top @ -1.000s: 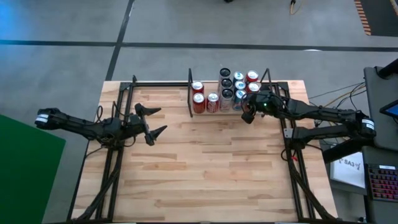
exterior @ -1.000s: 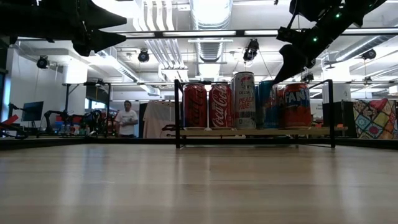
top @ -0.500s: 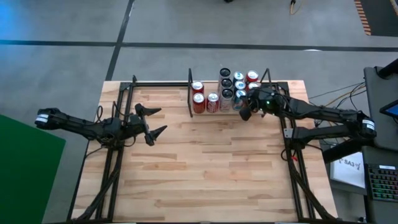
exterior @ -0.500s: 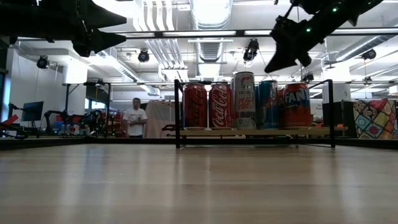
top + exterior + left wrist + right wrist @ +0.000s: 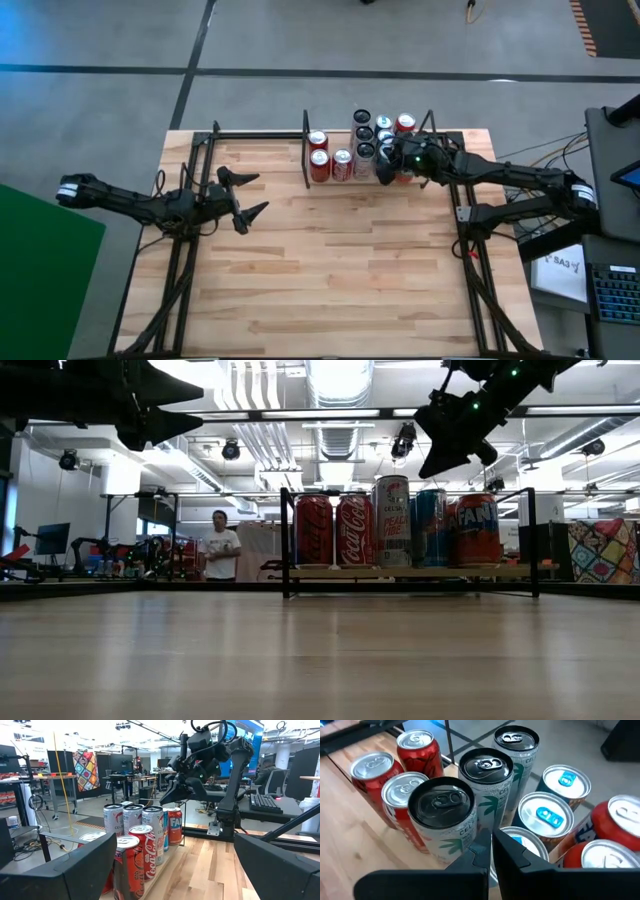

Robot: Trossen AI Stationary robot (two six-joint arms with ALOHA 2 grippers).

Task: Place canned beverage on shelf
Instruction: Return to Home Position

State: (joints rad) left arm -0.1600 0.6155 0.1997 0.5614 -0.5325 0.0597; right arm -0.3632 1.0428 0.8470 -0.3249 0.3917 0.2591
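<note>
The right gripper [image 5: 491, 842] hangs just above the cans [image 5: 440, 810] on the shelf [image 5: 400, 572]. Its two fingers are pressed together and hold nothing. The cans stand close together on the shelf, at the back of the table [image 5: 330, 270]. The red cans [image 5: 319, 160] are at both ends and the white cans [image 5: 364, 152] (black lids) are in the middle. The left gripper [image 5: 250, 196] waits over the table's left side, with its fingers spread wide and empty.
</note>
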